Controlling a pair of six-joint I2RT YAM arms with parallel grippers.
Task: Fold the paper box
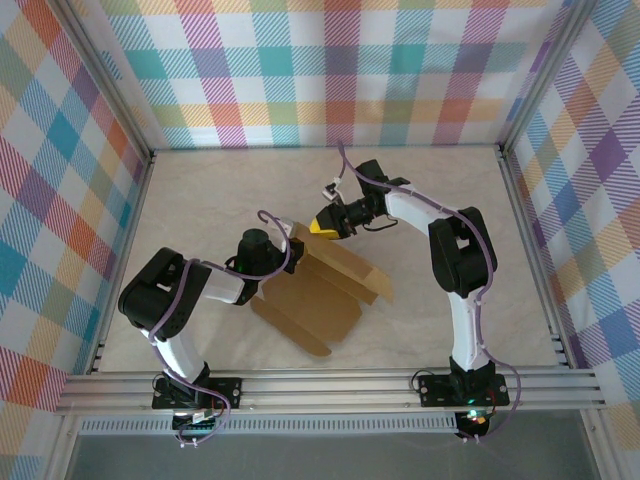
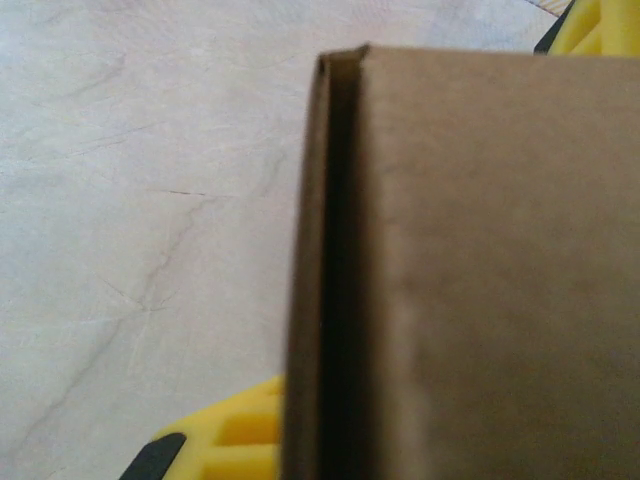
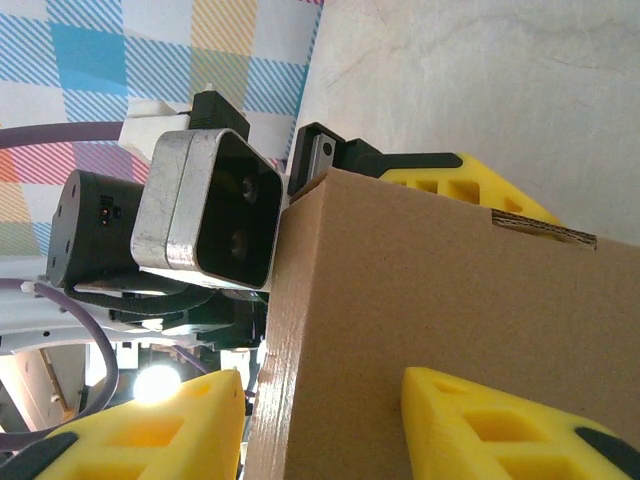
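Your left gripper (image 1: 291, 240) clamps the paper box (image 1: 312, 305) wall, mid-frame. Box interior hidden; you cannot tell whether the right gripper (image 1: 320, 224) grips.

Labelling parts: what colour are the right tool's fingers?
Yellow; the fingers show best in the right wrist view.

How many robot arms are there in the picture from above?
2. The left arm stands at the lower left, reaching to the paper box; the right arm stands at the lower right, bent toward its far corner.
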